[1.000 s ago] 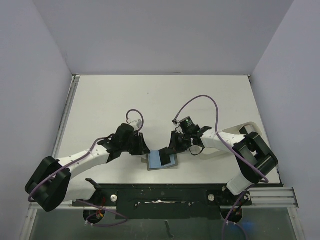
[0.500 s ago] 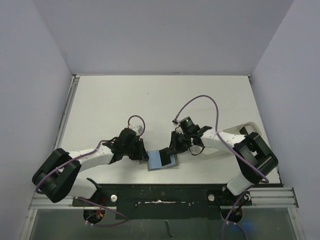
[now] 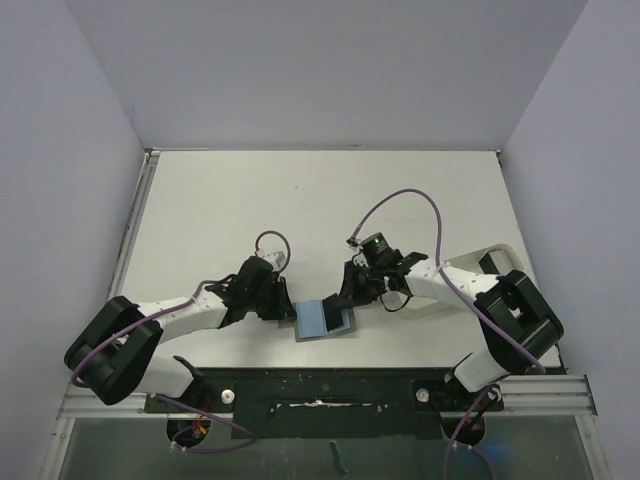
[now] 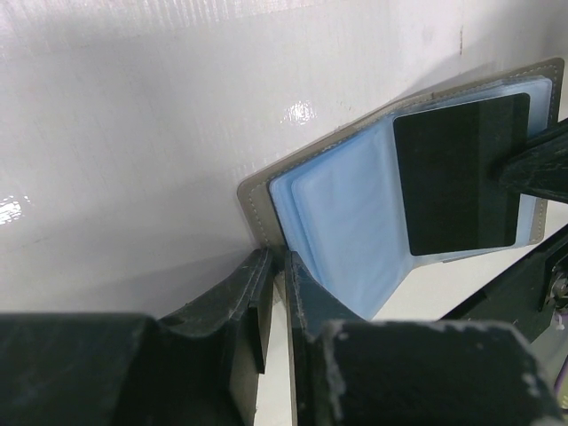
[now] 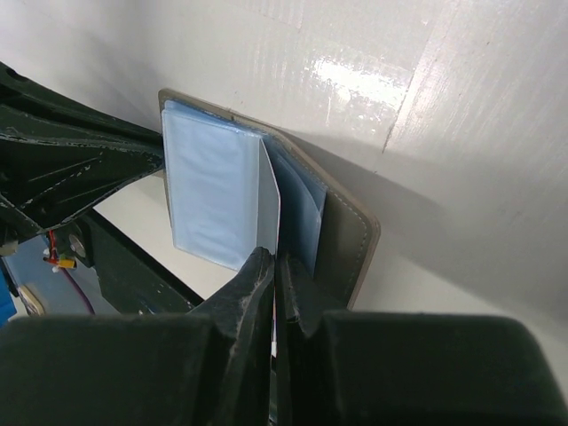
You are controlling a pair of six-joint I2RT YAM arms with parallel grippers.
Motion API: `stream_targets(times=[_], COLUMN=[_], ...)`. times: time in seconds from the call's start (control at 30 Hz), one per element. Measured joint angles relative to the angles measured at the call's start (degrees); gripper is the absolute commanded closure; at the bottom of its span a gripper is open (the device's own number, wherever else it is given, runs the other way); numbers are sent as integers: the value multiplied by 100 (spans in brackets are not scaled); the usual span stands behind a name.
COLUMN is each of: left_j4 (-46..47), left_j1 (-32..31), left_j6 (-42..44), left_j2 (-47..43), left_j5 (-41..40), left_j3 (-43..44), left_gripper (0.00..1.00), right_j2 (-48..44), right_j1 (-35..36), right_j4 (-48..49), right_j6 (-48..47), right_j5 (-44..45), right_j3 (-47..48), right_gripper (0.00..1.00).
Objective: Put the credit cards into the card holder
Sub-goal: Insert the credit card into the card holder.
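Note:
The card holder [image 3: 318, 320] lies open on the white table near the front edge, light blue lining up. In the left wrist view the card holder [image 4: 337, 213] shows its grey-olive rim and blue sleeves. My left gripper [image 3: 289, 308] is shut on the holder's left edge [image 4: 280, 262]. My right gripper [image 3: 347, 300] is shut on a black credit card [image 4: 461, 173], which lies over the holder's right half, partly among the sleeves. In the right wrist view the card [image 5: 271, 200] is edge-on between my jaws [image 5: 277, 259], beside the holder's cover [image 5: 346, 240]. Other cards are out of view.
A white tray [image 3: 497, 256] lies at the right, mostly under my right arm. The black front rail [image 3: 320, 385] runs just below the holder. Purple cables [image 3: 400, 200] loop above both wrists.
My left arm has stretched lower and rightward, and its gripper has come onto the holder's left edge. My right gripper with the card has barely moved.

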Motion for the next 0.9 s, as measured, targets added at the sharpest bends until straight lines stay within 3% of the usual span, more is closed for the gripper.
stream_targets(times=[0.9], left_j4=[-2], left_j1=[-4], left_j6=[0], left_j2=[0], left_j5=[-11], left_j3=[-2], left_gripper=[89], right_j2=[332], right_j1=[-4], right_j4=[372], right_j6=[17], right_j5=[-251], right_j3=[-76], right_gripper=[100])
